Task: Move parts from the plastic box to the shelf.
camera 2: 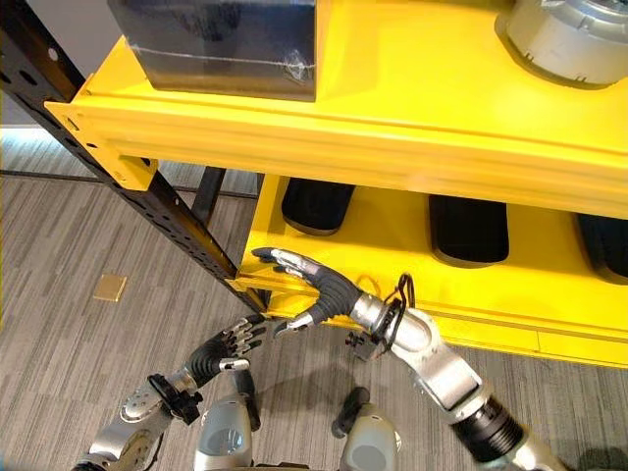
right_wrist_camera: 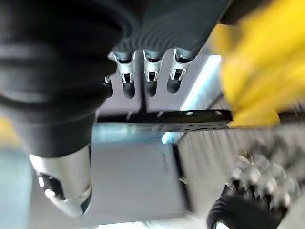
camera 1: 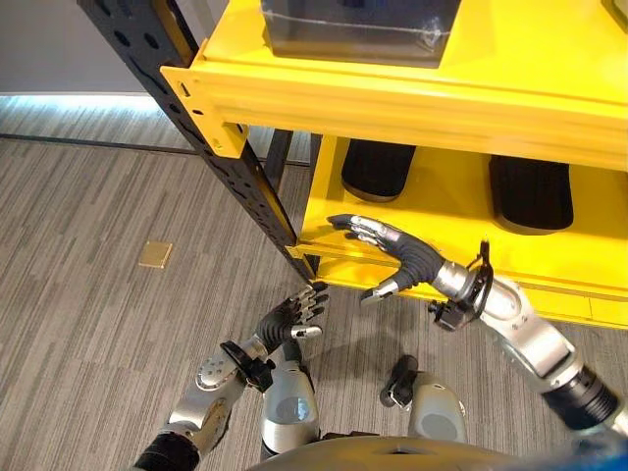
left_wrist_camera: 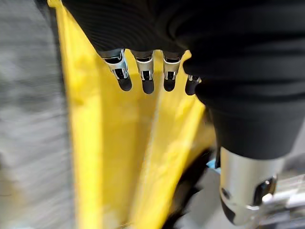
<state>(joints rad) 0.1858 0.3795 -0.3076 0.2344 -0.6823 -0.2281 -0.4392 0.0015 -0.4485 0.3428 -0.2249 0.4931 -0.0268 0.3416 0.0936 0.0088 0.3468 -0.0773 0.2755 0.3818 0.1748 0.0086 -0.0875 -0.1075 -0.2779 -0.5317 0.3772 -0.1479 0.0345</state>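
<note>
**Both hands bare at the yellow shelf**

The right hand (camera 1: 404, 257), fingers spread and holding nothing, hovers by the glossy yellow metal shelf (camera 1: 412, 98). Beyond it lie two ribbed black oblong parts (camera 1: 378, 169). The left hand (camera 1: 292, 319), loosely spread, hangs lower over striped grey carpet (camera 1: 88, 324).

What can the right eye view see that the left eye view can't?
Right eye view: a round silver part on top of the shelf and a third black part underneath, at the far right. Left eye view: just more floor on the left. Both: the black box, two black parts, a gold floor plate, and the open left hand and right hand, holding nothing.
</note>
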